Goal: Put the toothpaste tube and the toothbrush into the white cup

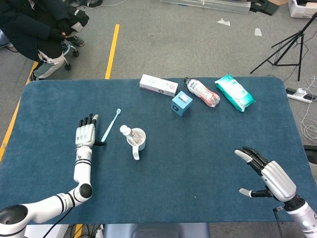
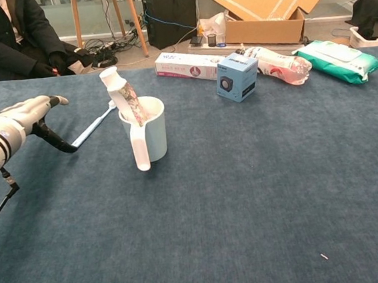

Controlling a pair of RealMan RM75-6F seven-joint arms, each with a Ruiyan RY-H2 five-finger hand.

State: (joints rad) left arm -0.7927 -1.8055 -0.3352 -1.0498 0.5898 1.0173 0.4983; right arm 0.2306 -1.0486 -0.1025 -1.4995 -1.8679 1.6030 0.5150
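Note:
The white cup (image 1: 138, 141) (image 2: 150, 133) stands left of the table's middle, its handle toward the front. The toothpaste tube (image 1: 130, 134) (image 2: 122, 91) stands slanted inside it, cap up. A light blue toothbrush (image 1: 111, 125) (image 2: 94, 127) lies flat on the cloth just left of the cup. My left hand (image 1: 85, 132) (image 2: 20, 116) hovers beside the brush's near end, fingers straight and together, thumb tip close to the handle; whether it touches I cannot tell. My right hand (image 1: 265, 173) hangs open at the front right, holding nothing.
Along the far side lie a white toothpaste box (image 1: 158, 85), a blue cube speaker (image 1: 182, 103), a plastic bottle (image 1: 201, 91) and a teal wipes pack (image 1: 235, 92). A seated person (image 1: 34, 29) is beyond the table's far left corner.

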